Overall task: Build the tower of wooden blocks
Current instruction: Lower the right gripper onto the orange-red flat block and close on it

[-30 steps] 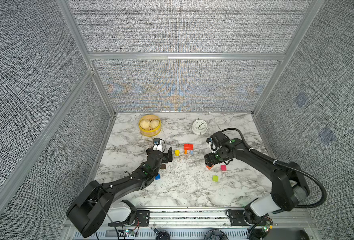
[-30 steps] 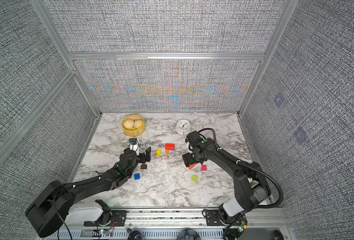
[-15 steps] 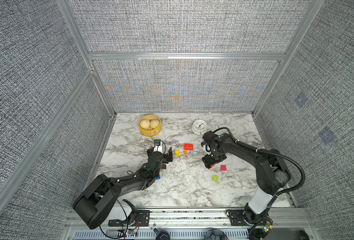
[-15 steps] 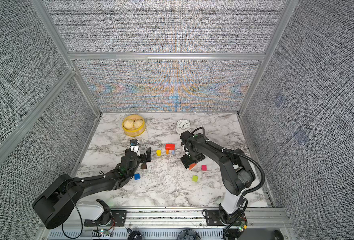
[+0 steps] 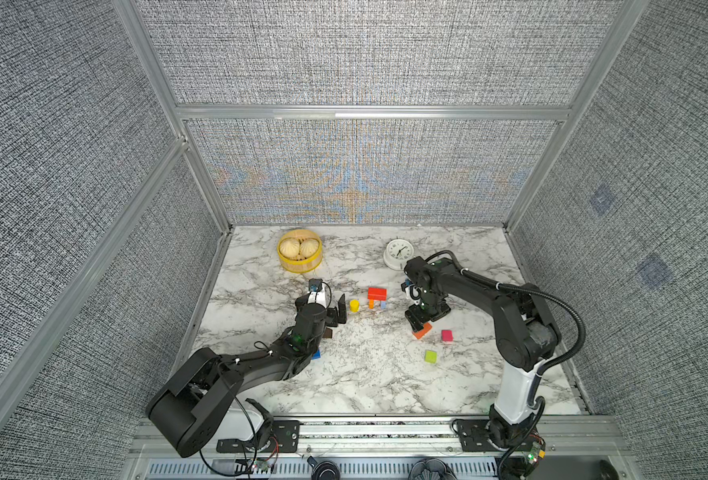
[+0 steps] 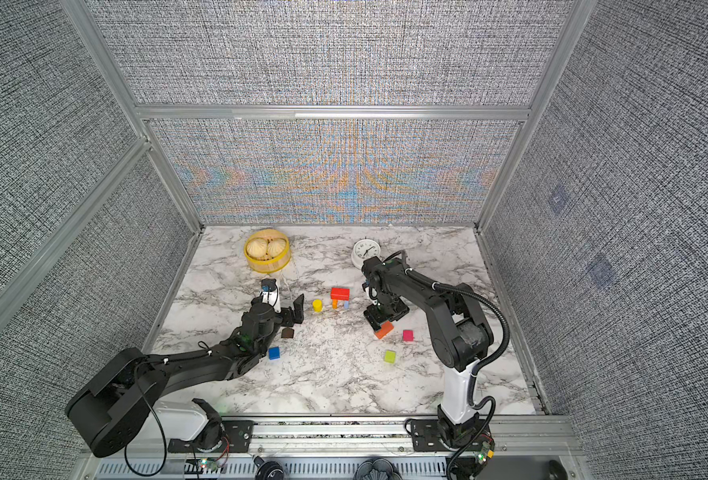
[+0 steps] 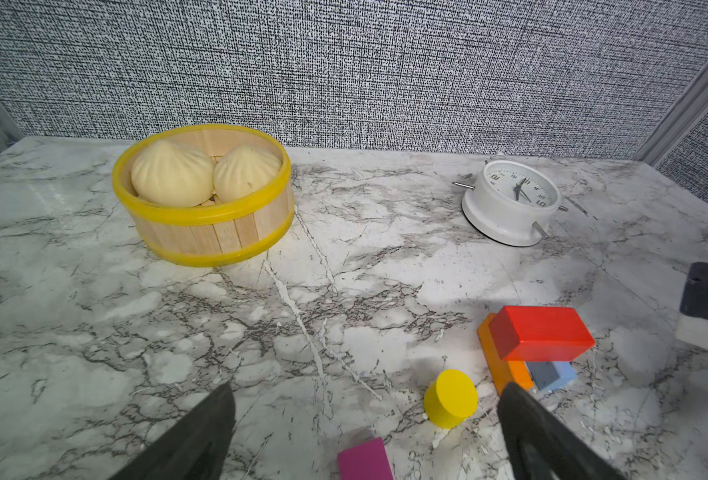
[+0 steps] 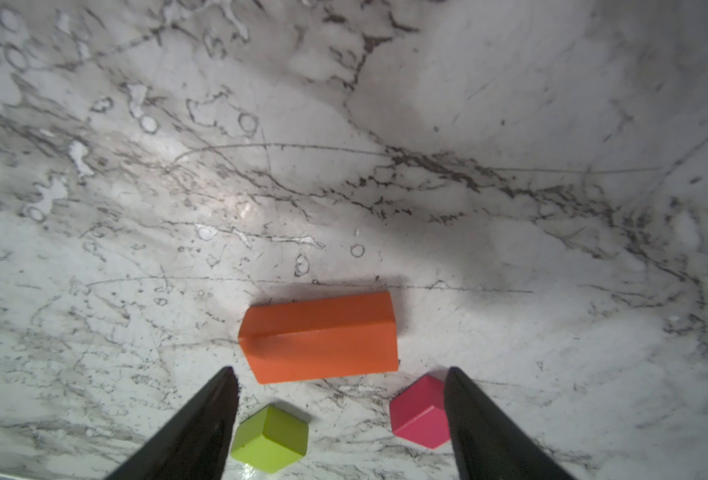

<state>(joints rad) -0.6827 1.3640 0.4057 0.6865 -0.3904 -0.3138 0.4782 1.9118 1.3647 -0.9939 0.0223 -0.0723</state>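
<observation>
place: robot lab cell | cues: fabric walls [image 5: 344, 62], aluminium frame [image 5: 368, 112], marble tabletop [image 5: 364, 374]

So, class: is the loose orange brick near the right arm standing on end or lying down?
Lying down. The orange brick rests on a long face on the marble table, with nothing stacked on it.

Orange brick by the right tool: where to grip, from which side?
Grip the orange brick mid-length across its two long side faces, coming straight down. It lies flat, top free, and its width is the short span. The right tool, open, would close along its length, so probably turn the wrist. The pink cube sits close to one end.
</observation>
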